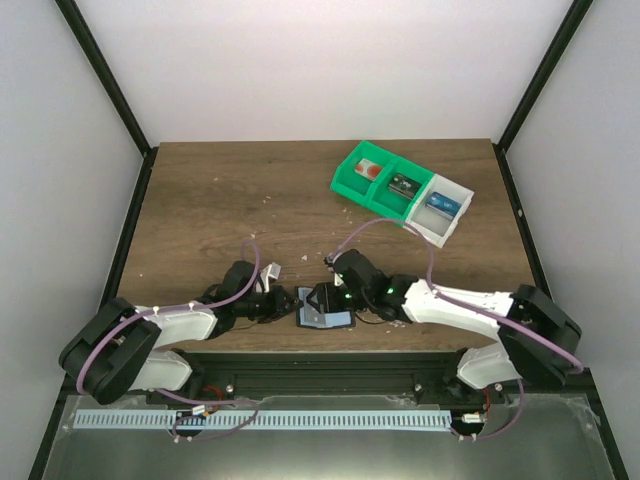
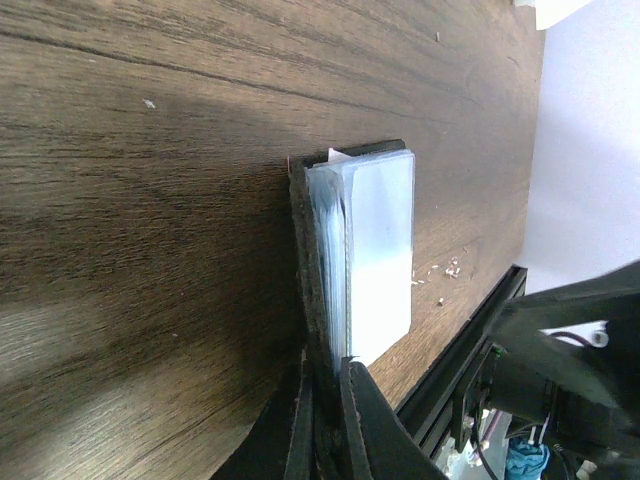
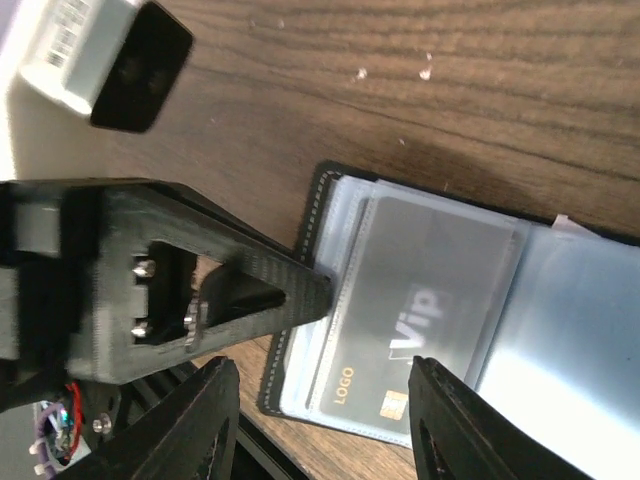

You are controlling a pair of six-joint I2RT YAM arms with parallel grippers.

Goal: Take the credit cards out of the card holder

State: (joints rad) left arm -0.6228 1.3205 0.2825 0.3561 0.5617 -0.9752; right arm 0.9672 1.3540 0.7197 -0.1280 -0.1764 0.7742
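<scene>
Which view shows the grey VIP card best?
Right wrist: the VIP card lies face-up in the open card holder, lettering readable. Left wrist sees the holder edge-on, only pale sleeves, no card face. Top external shows the holder as a small dark patch; card not distinguishable.

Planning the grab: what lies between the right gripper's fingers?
Right wrist view: the grey Vip card, in the card holder, between the right gripper's open fingers.

Dark wooden table [image 1: 230,190], white walls [image 1: 330,60]

Left pincer [image 2: 325,372] pinched tight, right pincer [image 3: 320,366] with jaws apart.
</scene>
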